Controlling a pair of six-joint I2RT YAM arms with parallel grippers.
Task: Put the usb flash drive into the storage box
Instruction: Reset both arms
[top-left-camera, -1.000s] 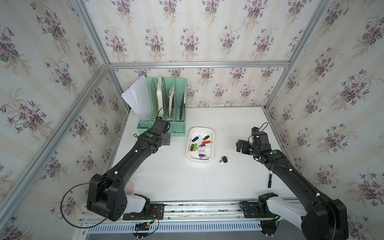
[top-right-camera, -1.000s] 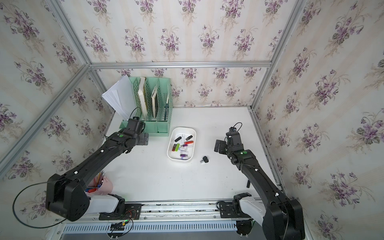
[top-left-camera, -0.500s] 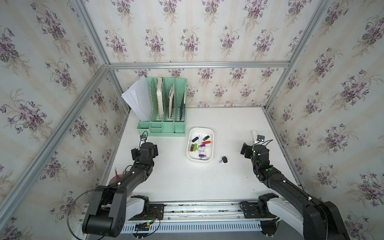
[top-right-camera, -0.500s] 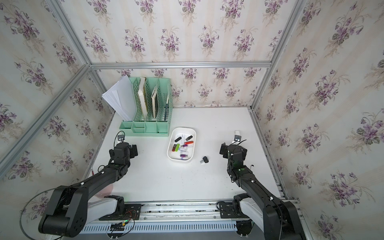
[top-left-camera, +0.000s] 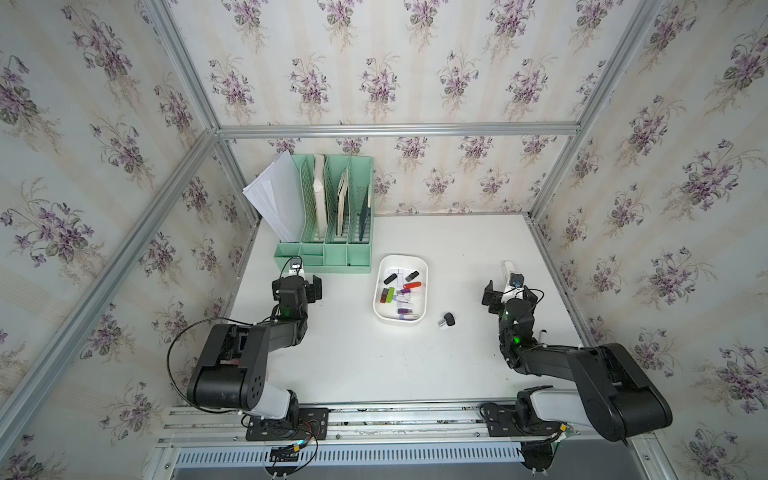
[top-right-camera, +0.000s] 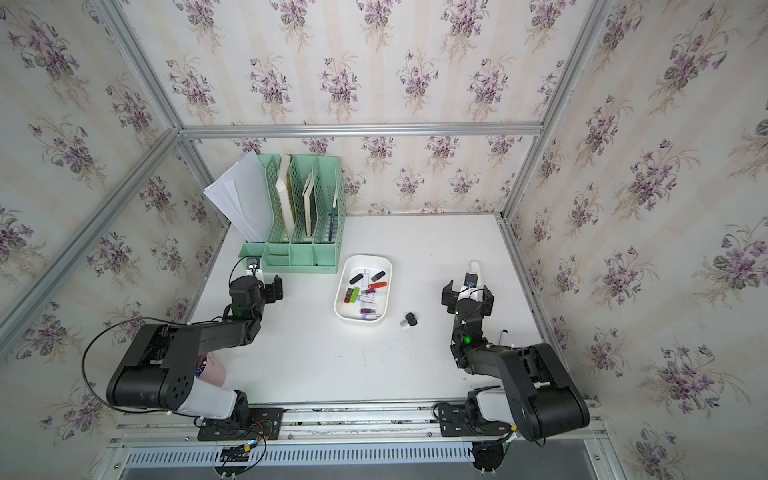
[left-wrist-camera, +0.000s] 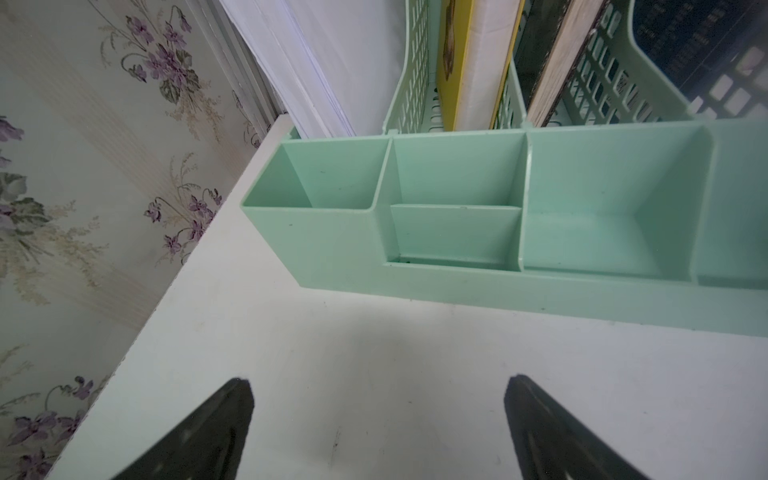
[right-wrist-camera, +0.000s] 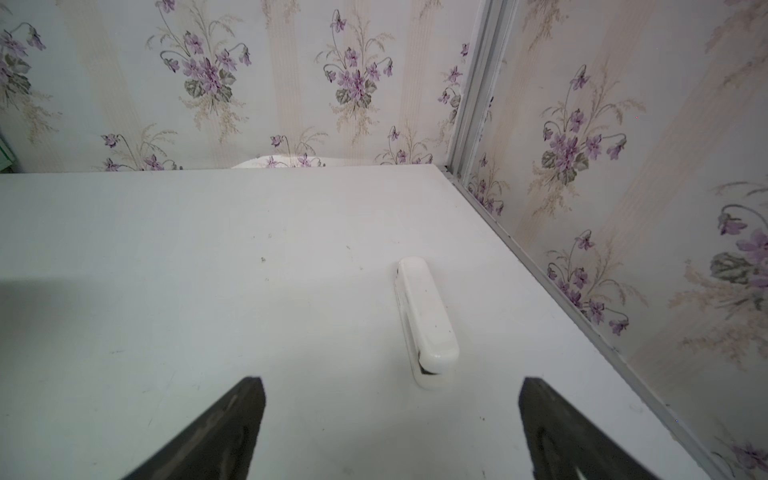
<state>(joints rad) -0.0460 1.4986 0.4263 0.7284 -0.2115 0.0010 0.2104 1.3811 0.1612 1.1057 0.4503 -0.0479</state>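
Rail and arm bases sit along the near edge. Both arms are folded low, one at each side of the white table (top-left-camera: 374, 365). A pink pen cup (top-right-camera: 214, 368) peeks out under the left arm at the near left. A small pen or marker (top-right-camera: 503, 334) lies near the right edge beside the right arm.

Mid-table: the usb flash drive (top-left-camera: 447, 320), black with a silver end, lies flat on the bare table. It is just beside the near right corner of the storage box (top-left-camera: 403, 257), outside it, and seems not to touch the wall. It shows in both top views. Nothing grips it.

Box contents: a scatter of other small drives (top-left-camera: 401, 291), black, red, green, purple and white.

Left gripper (top-left-camera: 296, 286): jaws spread wide, nothing between them, well left of the box and facing the mint-green organizer (left-wrist-camera: 457, 232). Right gripper (top-left-camera: 509, 291): jaws likewise wide apart and empty, well right of the drive. A white stapler-like case (right-wrist-camera: 428, 320) lies just beyond it.

Far left: the organizer stands against the back wall, books in its slots and a sheaf of white papers (top-left-camera: 278, 195) leaning out.

Progress, as I judge it: this drive's run has not begun. The reach, pinch, lift, carry over the rim and release are all left. The right arm looks the better placed.
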